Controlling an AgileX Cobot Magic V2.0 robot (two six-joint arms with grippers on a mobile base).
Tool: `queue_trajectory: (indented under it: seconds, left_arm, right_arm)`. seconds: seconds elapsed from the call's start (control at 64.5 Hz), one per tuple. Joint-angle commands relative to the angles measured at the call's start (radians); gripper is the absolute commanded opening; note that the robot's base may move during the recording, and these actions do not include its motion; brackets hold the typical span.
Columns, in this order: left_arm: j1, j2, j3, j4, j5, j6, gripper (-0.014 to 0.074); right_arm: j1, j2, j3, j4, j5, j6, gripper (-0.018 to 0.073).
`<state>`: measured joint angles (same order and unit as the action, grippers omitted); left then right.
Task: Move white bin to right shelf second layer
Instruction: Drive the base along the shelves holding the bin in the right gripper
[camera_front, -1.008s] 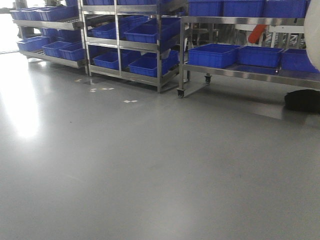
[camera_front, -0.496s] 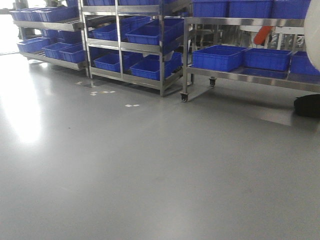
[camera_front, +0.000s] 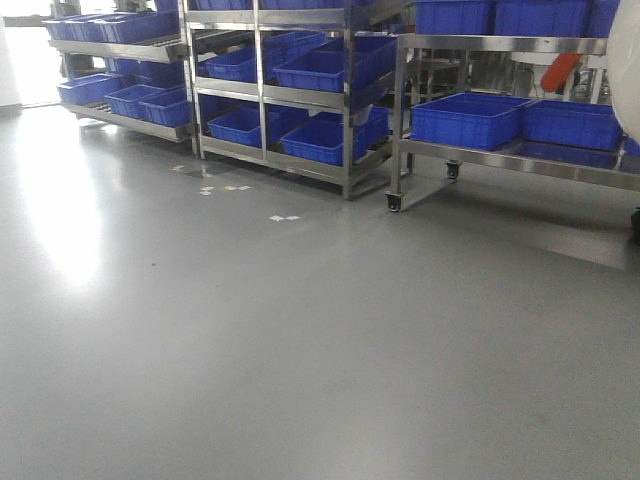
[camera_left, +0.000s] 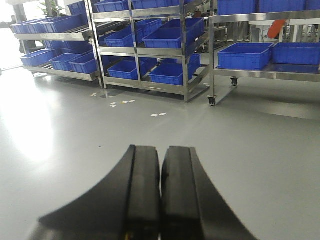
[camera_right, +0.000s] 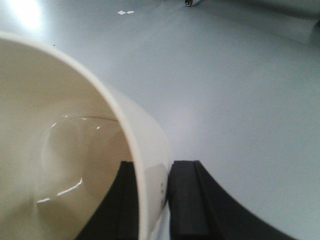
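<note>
The white bin (camera_right: 60, 150) fills the left of the right wrist view, tilted, with its glossy cream inside showing. My right gripper (camera_right: 152, 167) is shut on the bin's wall, one black finger inside and one (camera_right: 185, 200) outside. In the front view only a white sliver of the bin (camera_front: 630, 60) shows at the right edge. My left gripper (camera_left: 161, 150) hangs shut over the bare grey floor with nothing in it. Steel racks (camera_front: 262, 100) with sloping levels stand far back. I cannot tell which level is the right shelf second layer.
Blue crates (camera_front: 320, 72) fill the racks' levels. A wheeled steel cart (camera_front: 500, 150) with more blue crates (camera_front: 468, 118) stands at the back right, its caster (camera_front: 394, 203) on the floor. White marks (camera_front: 284, 217) dot the grey floor. An orange object (camera_front: 558, 72) shows behind the cart.
The racks and cart have slid right and slightly lower in the front view. The black object at the right edge has almost left it. The bin's sliver stays in place.
</note>
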<state>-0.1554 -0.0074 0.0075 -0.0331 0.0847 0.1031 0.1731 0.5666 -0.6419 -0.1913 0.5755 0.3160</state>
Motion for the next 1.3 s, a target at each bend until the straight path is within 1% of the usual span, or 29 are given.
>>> queue_trajectory:
  seconds: [0.0,1.287]
  left_arm:
    - [-0.001,-0.014,0.037,-0.002,-0.085,0.002,0.0085]
    - [-0.001,-0.014,0.037,-0.002,-0.085,0.002,0.0085]
  right_arm:
    - [-0.006,0.007,-0.031,-0.016,-0.1,0.001,0.007]
    - [-0.006,0.007,-0.031,-0.016,-0.1,0.001,0.007]
